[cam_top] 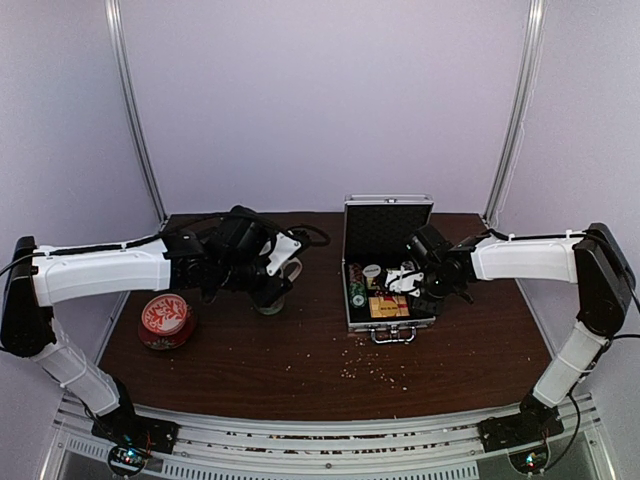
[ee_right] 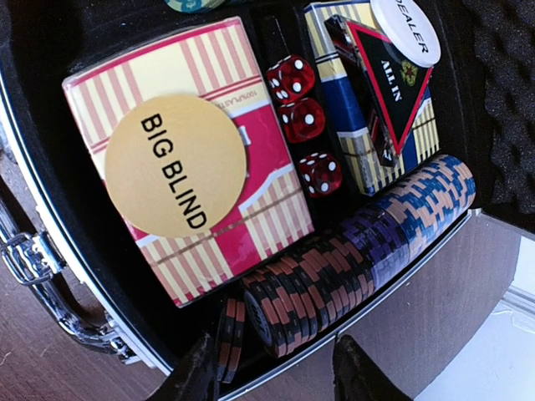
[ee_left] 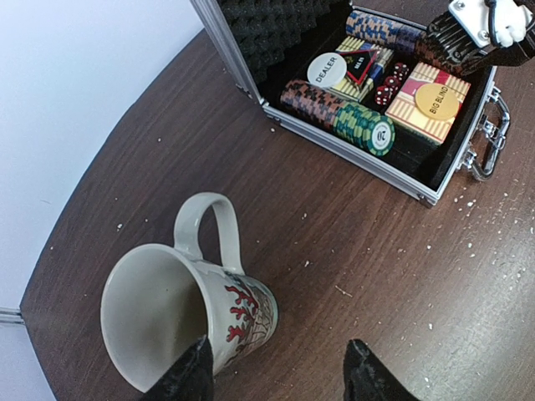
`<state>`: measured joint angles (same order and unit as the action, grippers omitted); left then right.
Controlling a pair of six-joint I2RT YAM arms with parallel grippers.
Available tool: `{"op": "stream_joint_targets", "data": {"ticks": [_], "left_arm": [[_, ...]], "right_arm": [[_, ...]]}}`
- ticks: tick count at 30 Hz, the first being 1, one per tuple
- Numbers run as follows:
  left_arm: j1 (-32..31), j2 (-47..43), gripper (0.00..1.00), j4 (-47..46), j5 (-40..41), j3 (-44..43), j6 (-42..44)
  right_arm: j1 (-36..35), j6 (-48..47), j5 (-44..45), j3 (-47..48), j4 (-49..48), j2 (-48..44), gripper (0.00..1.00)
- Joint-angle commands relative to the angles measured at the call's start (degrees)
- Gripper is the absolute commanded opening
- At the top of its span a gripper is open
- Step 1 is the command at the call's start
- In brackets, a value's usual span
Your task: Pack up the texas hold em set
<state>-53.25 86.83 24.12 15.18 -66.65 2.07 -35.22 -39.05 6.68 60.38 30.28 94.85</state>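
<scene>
left arm [cam_top: 100, 270] stretches inward, nearly level, left gripper [ee_left: 280, 373] pointing down, fingers half open. right arm [cam_top: 525, 258] reaches inward too, right gripper [ee_right: 272, 376] lowered, fingers parted.

yellow disc [ee_right: 175, 164]: we read "BIG BLIND", on red-striped card box [ee_right: 272, 196]
white dealer button [ee_right: 407, 29]: we read "DEALER"
black-red triangle [ee_right: 389, 83]: "ALL IN", on blue-yellow card box [ee_right: 349, 125]

Diffuse bright light; overhead view soft, low-detail; wrist views sharp; sheen on briefcase handle [ee_right: 29, 255].

briefcase [cam_top: 386, 230] open | right hand [cam_top: 408, 281] over it | left hand [cam_top: 271, 291] over mug [cam_top: 293, 269]
</scene>
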Motion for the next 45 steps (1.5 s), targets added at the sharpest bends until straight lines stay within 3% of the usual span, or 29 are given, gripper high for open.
{"op": "stream_joint_targets", "data": {"ticks": [1, 32, 40, 45], "left_arm": [[0.0, 0.7, 0.54, -0.4, -0.7, -1.4, 0.2], [0.0, 0.8, 0.54, 0.2, -1.0, -1.6, 0.1], [0.0, 0.4, 0.54, 0.1, -0.3, -1.6, 0.1], [0.0, -1.1, 0.55, 0.1, -0.5, -2.5, -1.0]], "right_arm": [[0.3, 0.1, 2.4, -0.4, -1.0, 0.7, 0.49], [3.0, -2.1, 4.1, 5.6, 5.1, 5.3, 0.53], [2.9, -0.4, -1.7, 6.8, 10.9, -0.6, 0.54], [5.2, 3.5, -9.6, 9.1, 12.6, -6.8, 0.57]]}}
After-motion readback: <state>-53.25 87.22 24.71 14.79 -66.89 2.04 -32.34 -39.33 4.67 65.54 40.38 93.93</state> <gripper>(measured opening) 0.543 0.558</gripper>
